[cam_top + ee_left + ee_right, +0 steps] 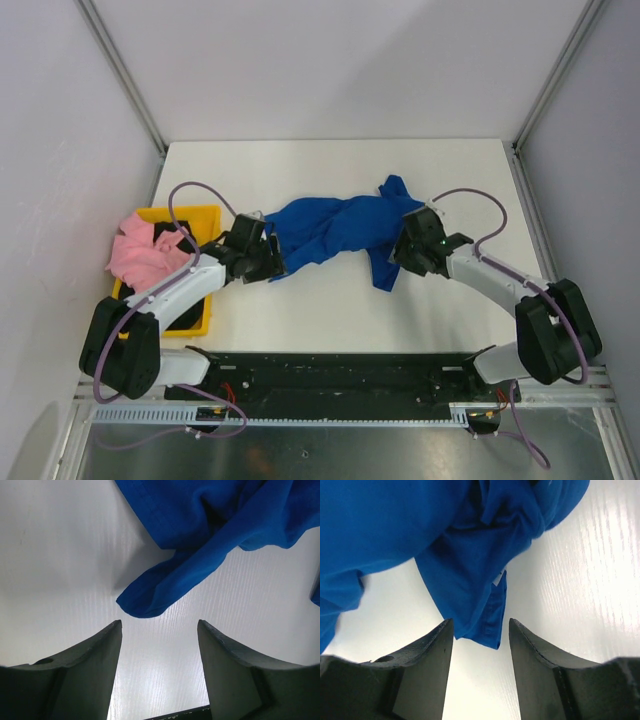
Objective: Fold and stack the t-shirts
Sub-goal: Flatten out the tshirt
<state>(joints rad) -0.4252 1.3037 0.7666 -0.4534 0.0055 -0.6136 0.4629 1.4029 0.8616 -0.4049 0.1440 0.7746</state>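
1. Broadly, the white bench [330, 320] carries everything in view.
2. The blue t-shirt [335, 228] lies unfolded across the middle of the bench, crumpled and drawn out into a long band, with one flap trailing off its right end toward the arm bases.
3. The left arm [168, 290] reaches in to the blue t-shirt's left end, and the right arm [492, 276] to its right end.
4. The yellow bin [205, 213] stands to the left of the blue t-shirt, near it but not touching, and the left arm passes over it.
5. The pink t-shirt [138, 255] is bunched in the bin on the side away from the blue t-shirt, spilling over the rim there.
6. The left pincer [160, 624] stands with its jaws apart and nothing between them. A rounded fold of the blue t-shirt lies on the bench just ahead of the fingertips, clear of both.
7. The right pincer [481, 622] also has its jaws apart. A hemmed edge of the blue t-shirt dips into the gap between the fingertips, and neither finger is pressing on it.
8. A small white tag [496, 579] peeks from a seam of the blue t-shirt, just above that hem in the right wrist view.
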